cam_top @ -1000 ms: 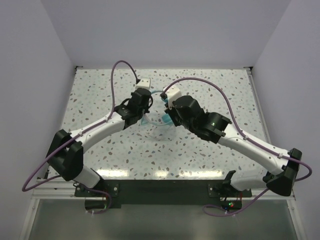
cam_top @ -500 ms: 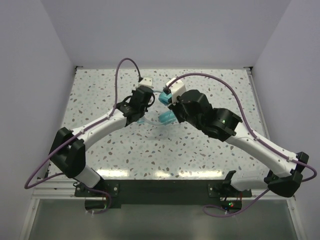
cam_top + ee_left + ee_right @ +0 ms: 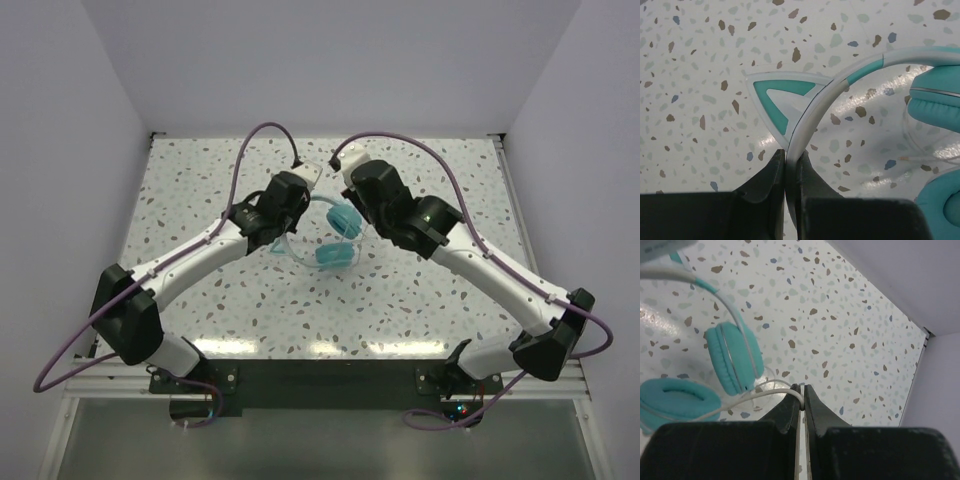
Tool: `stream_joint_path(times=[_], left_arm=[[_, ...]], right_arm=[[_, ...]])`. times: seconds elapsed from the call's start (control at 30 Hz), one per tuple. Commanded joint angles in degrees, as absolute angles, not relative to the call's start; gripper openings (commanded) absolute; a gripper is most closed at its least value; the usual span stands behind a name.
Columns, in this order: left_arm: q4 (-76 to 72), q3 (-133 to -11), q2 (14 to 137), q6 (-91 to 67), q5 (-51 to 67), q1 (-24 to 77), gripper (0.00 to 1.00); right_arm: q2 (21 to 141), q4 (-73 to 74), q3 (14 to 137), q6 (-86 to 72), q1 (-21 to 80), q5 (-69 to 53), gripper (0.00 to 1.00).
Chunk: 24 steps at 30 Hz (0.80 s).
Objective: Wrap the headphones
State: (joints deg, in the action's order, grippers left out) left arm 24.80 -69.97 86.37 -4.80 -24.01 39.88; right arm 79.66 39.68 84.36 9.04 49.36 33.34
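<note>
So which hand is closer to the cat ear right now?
Left. The left hand pinches the headband right at the base of the cat ear; the right hand is shut on the thin cable, beyond the ear cups.

The headphones [image 3: 335, 235] have teal ear cups [image 3: 735, 357], each edged with a thin pale line. Their headband [image 3: 815, 107] is white with a teal stretch near the cups. The cat ear [image 3: 785, 97] is a white outline around a teal triangle with a white centre. The cable [image 3: 755, 396] is pale white. The surface [image 3: 200, 170] is white terrazzo, speckled with brown, grey, blue and pale green flecks. The left tool [image 3: 791, 162] and right tool [image 3: 801, 392] are black. The left arm [image 3: 200, 262] and right arm [image 3: 490, 275] are white with black joints, and purple cables [image 3: 245, 150] run along them. The walls [image 3: 320, 60] are pale lavender-grey.
</note>
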Motion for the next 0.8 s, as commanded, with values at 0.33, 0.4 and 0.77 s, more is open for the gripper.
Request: stream_joint_path(times=[0.33,0.4,0.77], left_arm=[[19.9,-68.3,82.8,-5.4,-9.7,45.2,0.0],[18.9,-67.9,83.5,-7.4,-9.9,45.6,0.0],[16.0,-68.7,85.4,-16.7,-9.9,47.4,0.0]], right_arm=[[80.8,32.3,90.7,8.4,48.0,19.8,0.0],[80.5,32.0,91.1,7.0,48.1,17.9,0.0],[81.8,30.2,88.7,3.3,48.1,21.2,0.0]])
